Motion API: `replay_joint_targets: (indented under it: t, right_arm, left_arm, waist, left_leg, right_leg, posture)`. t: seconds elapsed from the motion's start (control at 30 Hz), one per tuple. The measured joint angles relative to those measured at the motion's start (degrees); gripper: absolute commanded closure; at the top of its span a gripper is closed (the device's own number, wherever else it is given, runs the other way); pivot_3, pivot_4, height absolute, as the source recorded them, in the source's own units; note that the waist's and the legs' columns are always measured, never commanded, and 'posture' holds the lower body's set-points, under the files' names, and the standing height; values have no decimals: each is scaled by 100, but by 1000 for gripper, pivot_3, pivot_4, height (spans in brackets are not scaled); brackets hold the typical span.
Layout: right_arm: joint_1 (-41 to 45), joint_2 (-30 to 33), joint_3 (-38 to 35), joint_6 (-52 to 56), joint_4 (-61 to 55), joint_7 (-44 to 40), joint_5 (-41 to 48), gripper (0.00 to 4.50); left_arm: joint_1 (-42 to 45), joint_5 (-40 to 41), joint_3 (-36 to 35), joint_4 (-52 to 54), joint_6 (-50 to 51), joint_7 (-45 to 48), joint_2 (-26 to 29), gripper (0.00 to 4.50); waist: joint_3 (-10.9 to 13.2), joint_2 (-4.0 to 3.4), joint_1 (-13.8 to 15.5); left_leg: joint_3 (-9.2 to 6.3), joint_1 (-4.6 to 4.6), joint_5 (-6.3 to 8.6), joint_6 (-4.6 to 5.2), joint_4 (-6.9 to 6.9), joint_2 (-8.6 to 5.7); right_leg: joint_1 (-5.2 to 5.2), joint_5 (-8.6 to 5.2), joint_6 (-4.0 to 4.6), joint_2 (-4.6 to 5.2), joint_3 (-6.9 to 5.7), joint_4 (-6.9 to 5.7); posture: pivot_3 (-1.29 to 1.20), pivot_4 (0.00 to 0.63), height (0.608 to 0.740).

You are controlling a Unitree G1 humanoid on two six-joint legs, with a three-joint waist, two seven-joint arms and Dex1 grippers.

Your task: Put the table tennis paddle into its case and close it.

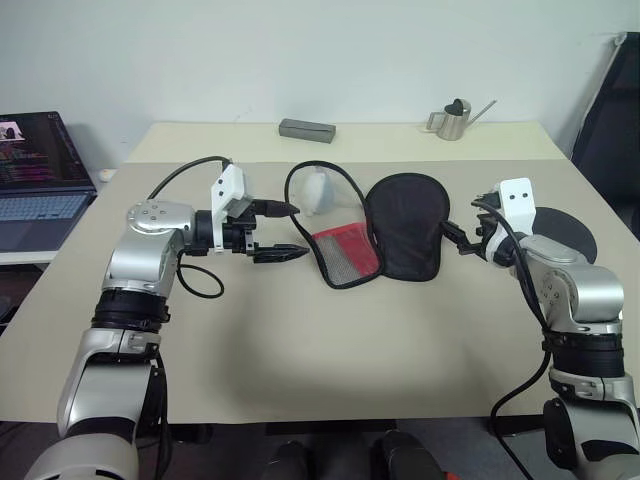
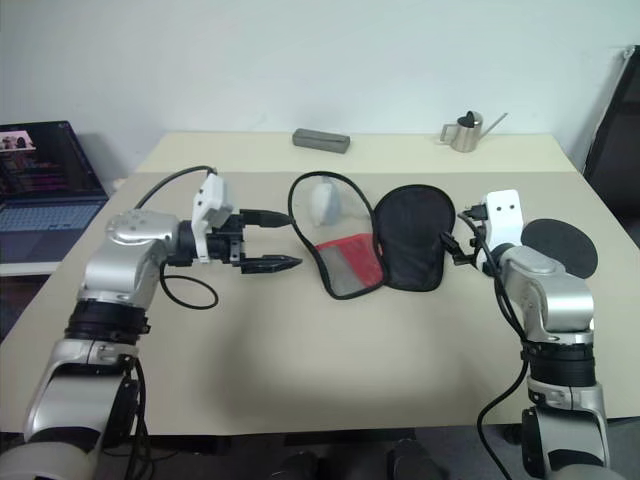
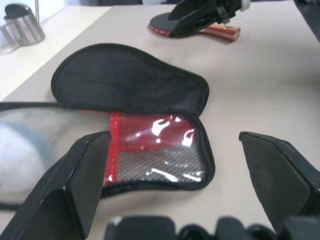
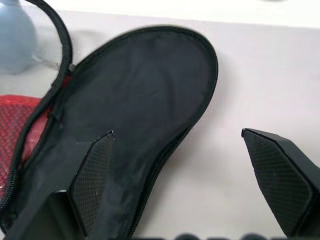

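Note:
The case lies unzipped in the middle of the table, its black half [image 1: 405,225] spread flat and its red mesh part [image 1: 346,256] beside it. The table tennis paddle [image 1: 572,230] rests flat on the table to the right of the case, partly behind my right arm; its tan and red handle [image 3: 222,31] is visible in the left wrist view. My left gripper [image 1: 284,232] hovers open just left of the red mesh part, pointing at it. Off the black half's right edge, my right gripper [image 1: 460,238] is open with nothing between its fingers [image 4: 94,182].
A pale grey-blue soft lump [image 1: 318,192] sits inside the case's clear half, ringed by the zip. At the table's far edge are a grey box [image 1: 306,128] and a small metal watering can [image 1: 452,120]. A laptop [image 1: 40,185] stands to the left of the table.

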State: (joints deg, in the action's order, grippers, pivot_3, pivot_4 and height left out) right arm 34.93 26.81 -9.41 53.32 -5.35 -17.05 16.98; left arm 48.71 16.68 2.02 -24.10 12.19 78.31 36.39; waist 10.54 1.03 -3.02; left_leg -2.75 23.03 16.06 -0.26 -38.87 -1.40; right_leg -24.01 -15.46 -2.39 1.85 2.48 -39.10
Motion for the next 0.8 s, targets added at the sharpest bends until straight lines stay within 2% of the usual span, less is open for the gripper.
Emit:
replay_joint_targets:
  t: [0.2,0.47,0.63,0.8]
  right_arm:
    - [-474,156,-126,121,-390,105,-11,9]
    - [-1067,310,-1012,1124,-1257,708,-10,9]
    - [-1151,214,-1348,1737,-1669,1027,-25,9]
    - [-1206,177,-1527,1834,-1625,1251,-156,9]
  left_arm:
    - [111,1,45,-118,-7,83,-240,0]
    - [407,-1,228,-296,-79,287,-534,0]
    - [597,-17,328,-529,-242,451,-683,0]
    - [715,-37,440,-745,-358,560,-798,0]
  waist:
    - [0,0,42]
    - [0,0,96]
    - [0,0,100]
    - [0,0,104]
  left_leg:
    - [-1,3,0,0,0,0]
    - [0,2,0,0,-1,1]
    - [1,1,-1,1,-3,1]
    - [1,1,-1,1,-3,0]
  right_leg:
    - [0,0,0,-1,0,2]
    - [0,0,0,-7,4,-1]
    - [2,0,0,-15,5,-2]
    - [2,0,0,-21,5,-1]
  posture:
    - [0,150,740]
    - [0,150,740]
    - [0,150,740]
    - [0,150,740]
